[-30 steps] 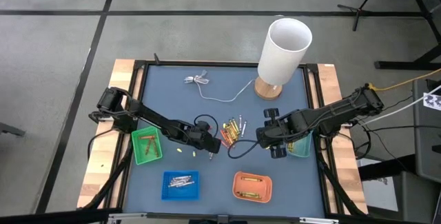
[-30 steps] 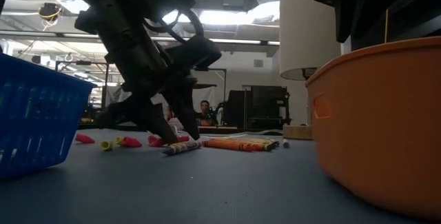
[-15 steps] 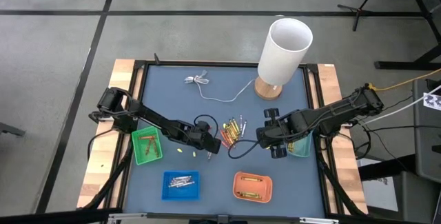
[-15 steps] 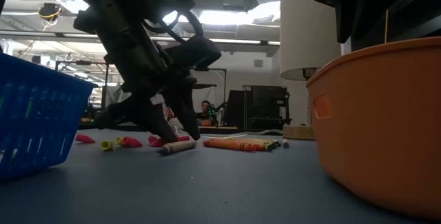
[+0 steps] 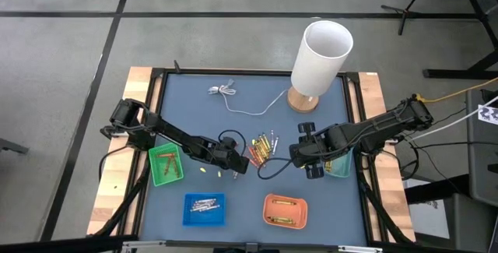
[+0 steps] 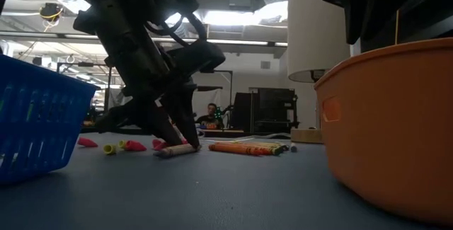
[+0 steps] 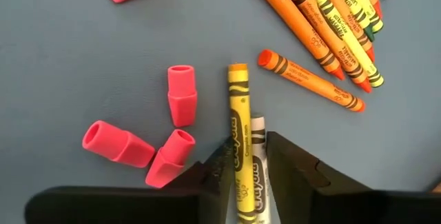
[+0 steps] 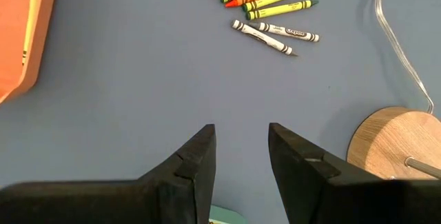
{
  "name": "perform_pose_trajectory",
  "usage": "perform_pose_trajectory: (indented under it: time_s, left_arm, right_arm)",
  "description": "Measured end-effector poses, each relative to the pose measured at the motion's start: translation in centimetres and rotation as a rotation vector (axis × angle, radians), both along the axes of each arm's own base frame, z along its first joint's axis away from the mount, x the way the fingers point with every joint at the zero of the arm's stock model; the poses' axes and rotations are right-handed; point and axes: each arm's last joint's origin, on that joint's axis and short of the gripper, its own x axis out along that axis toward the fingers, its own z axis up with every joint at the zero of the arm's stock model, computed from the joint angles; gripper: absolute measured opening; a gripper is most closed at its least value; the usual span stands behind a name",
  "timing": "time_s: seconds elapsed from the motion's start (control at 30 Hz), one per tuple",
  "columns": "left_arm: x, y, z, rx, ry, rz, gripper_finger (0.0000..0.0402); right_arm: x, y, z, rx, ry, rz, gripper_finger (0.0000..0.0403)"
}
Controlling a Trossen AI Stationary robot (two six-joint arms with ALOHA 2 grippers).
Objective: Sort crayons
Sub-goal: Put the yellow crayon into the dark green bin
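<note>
Now yellow crayon (image 7: 240, 148) between left gripper (image 7: 242, 156) fingers.

Paper-wrapped crayons (image 7: 313, 17) lie on a matt blue table (image 5: 194, 121) beside a wooden lamp base (image 8: 393, 141).

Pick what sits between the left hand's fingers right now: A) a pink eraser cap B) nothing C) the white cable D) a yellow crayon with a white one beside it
D: the left wrist view shows the left hand with its fingers either side of a yellow crayon, a white crayon lying alongside it.
</note>
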Motion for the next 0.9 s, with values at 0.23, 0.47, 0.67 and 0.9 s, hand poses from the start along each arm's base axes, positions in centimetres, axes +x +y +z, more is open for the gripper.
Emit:
perform_pose_trajectory:
  time_s: [0.23, 0.47, 0.67, 0.9]
  left_arm:
    - [-0.2, 0.0, -0.1, 0.006, 0.019, -0.003, 0.007]
    - [0.1, 0.3, 0.0, 0.026, 0.002, -0.042, 0.007]
    - [0.5, 1.1, 0.1, -0.008, -0.03, -0.023, 0.007]
    - [0.7, 1.3, 0.2, -0.032, -0.039, -0.025, 0.007]
  right_arm:
    - [0.0, 0.0, 0.0, 0.0, 0.0, 0.0, 0.0131]
    - [0.0, 0.0, 0.0, 0.0, 0.0, 0.0, 0.0131]
    - [0.0, 0.0, 0.0, 0.0, 0.001, 0.0, 0.0131]
    - [0.0, 0.0, 0.0, 0.001, 0.001, 0.0, 0.0131]
